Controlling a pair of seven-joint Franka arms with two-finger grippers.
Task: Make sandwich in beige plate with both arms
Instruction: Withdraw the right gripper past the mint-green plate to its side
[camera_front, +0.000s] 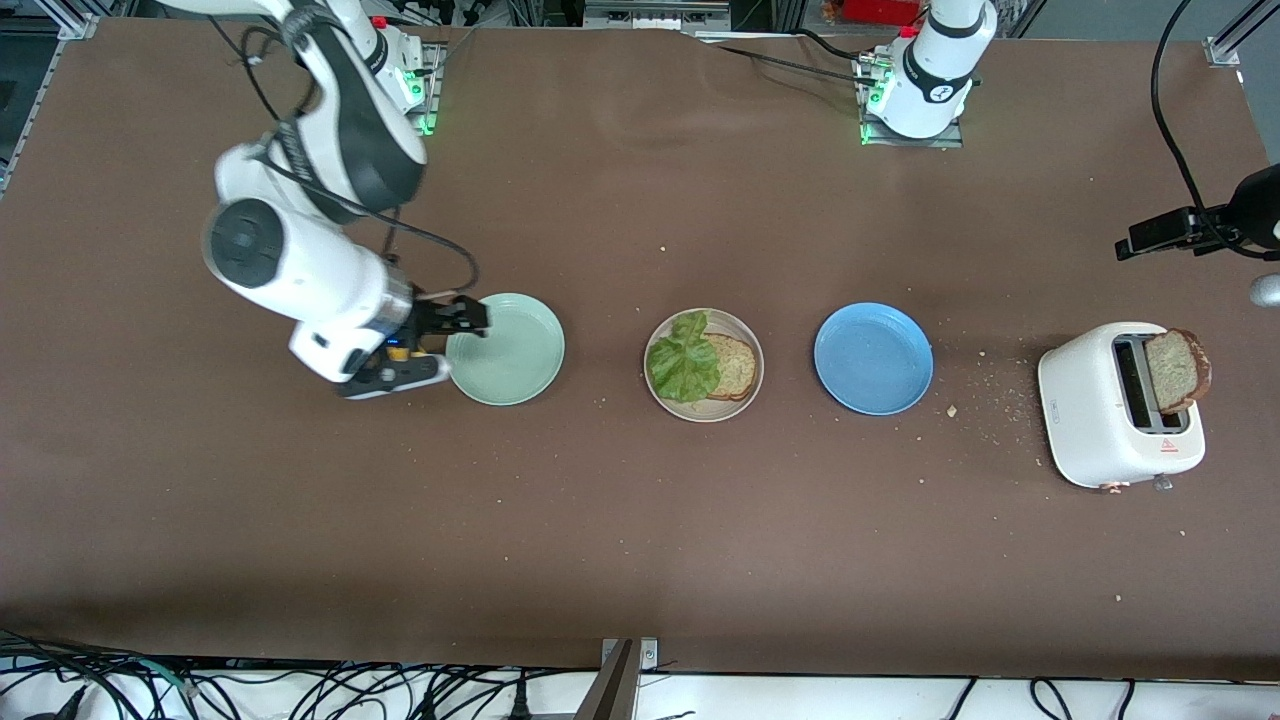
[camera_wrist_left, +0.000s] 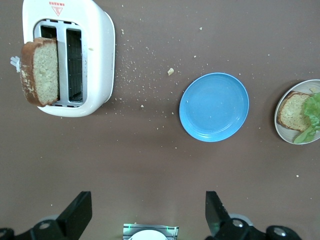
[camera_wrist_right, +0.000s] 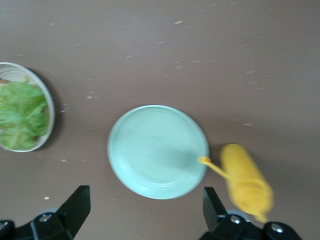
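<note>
Sitting mid-frame in the front view, the beige plate (camera_front: 752, 345) holds a bread slice (camera_front: 735, 366) and lettuce (camera_front: 683, 360). The right gripper (camera_front: 462, 317), over the mint-green plate (camera_front: 510, 352), gapes wide and empty. The left gripper (camera_wrist_left: 145, 212), fingers spread and empty, hangs over bare table near the toaster (camera_front: 1085, 420)

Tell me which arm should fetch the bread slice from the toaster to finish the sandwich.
Left. The left gripper hangs open near the toaster holding the bread slice. The right gripper is open at the mint-green plate, past the beige plate.
</note>
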